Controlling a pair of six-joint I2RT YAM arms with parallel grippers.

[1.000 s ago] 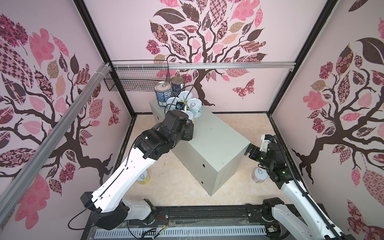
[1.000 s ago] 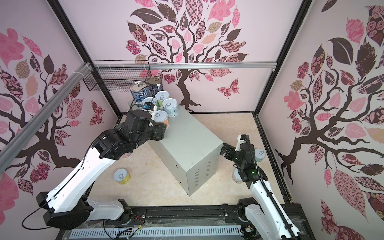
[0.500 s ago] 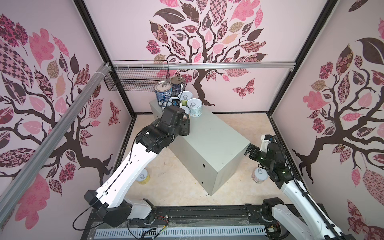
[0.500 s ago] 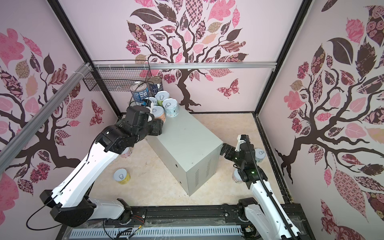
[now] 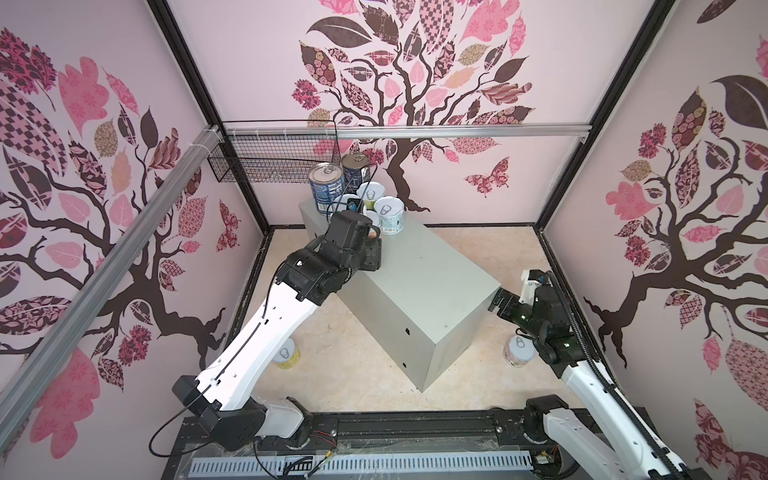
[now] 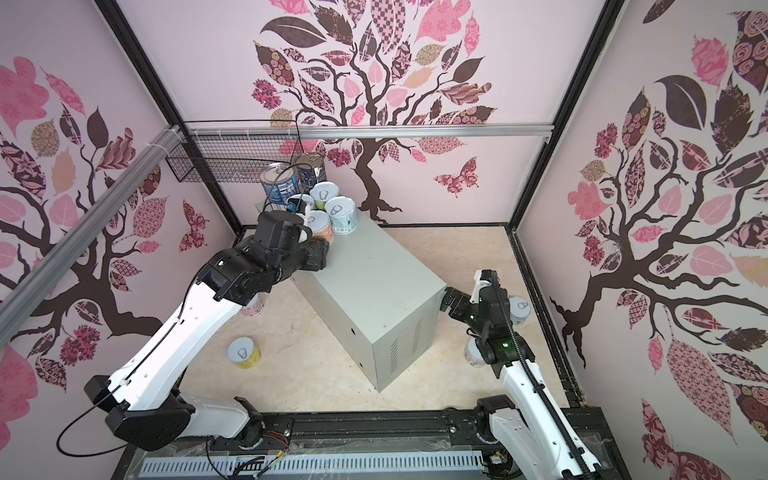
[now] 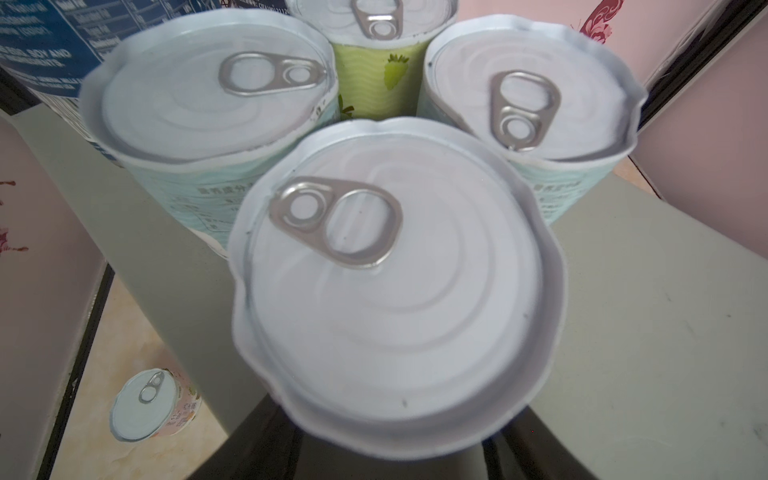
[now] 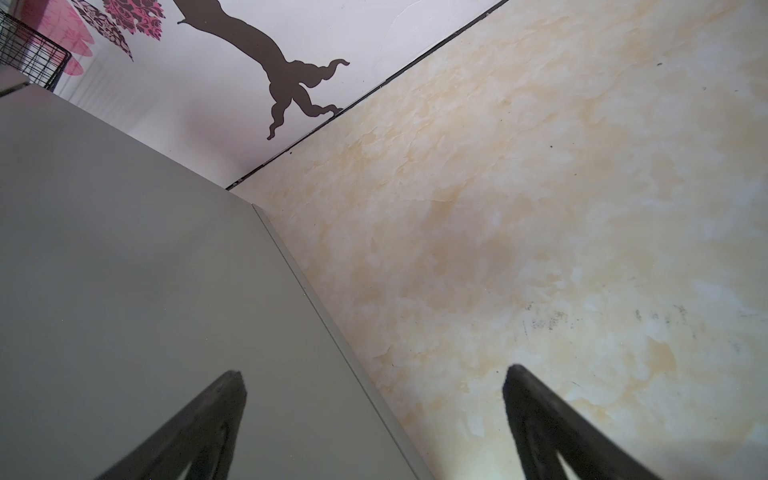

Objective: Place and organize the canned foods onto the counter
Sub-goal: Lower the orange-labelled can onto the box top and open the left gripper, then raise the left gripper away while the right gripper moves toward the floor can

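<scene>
White-lidded can is standing at the upper-left end of the grey-green desk, just beside the other cans; the left gripper seems to be clasping it. The right gripper is hanging wide open, empty, by the desk's right-hand corner.

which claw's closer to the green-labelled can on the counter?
Left. The left claw grips a peach-labelled can right beside the green-labelled can; the open right claw is off the counter's opposite end.
</scene>
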